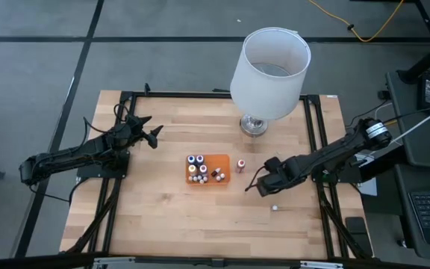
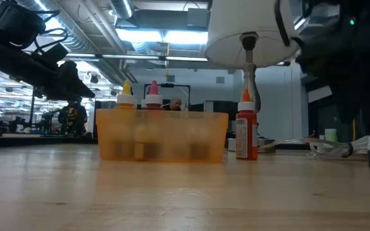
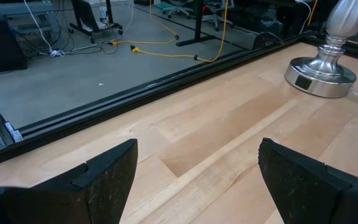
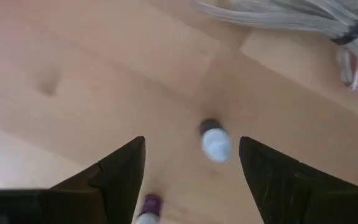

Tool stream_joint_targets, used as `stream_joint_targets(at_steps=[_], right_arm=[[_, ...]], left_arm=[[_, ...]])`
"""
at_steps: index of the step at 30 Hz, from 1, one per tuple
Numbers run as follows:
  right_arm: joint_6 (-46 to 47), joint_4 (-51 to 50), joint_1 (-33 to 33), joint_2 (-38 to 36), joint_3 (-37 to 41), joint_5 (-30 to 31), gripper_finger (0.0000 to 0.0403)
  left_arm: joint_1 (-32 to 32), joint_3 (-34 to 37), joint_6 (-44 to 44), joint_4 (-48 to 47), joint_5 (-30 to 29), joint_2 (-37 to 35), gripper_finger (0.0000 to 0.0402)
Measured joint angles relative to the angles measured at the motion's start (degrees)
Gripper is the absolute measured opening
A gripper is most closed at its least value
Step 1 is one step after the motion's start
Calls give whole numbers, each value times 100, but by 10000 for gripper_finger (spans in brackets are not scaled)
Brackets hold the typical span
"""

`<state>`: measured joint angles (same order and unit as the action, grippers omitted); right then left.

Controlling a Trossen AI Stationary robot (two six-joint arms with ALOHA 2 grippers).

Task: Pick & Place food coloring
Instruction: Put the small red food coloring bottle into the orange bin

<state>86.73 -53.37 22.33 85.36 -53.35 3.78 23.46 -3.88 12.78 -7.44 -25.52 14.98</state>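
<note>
no legible writing on bottles [image 1: 198, 169]

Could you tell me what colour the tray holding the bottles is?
The tray is orange, clearest in the high view.

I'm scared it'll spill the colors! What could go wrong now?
The open right tool hangs over a tiny white-capped bottle; closing off-center might tip it. A second bottle sits right by one finger and could get knocked. The lamp stands nearby, so a high swing might bump it. The left tool waits aside.
</note>
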Motion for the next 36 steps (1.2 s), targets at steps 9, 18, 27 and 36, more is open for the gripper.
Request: stream_joint_targets(at_steps=[9,18,27,36], right_arm=[[71,460,91,2,570,-1,241],[29,600,89,2,768,-39,216],[-2,589,89,2,775,-90,149],[-150,567,89,2,760,-88,61]], left_arm=[[0,0,0,-2,4,0,323],[0,-2,0,0,7,0,323],[0,-1,0,0,7,0,323],[0,-2,0,-2,7,0,323]])
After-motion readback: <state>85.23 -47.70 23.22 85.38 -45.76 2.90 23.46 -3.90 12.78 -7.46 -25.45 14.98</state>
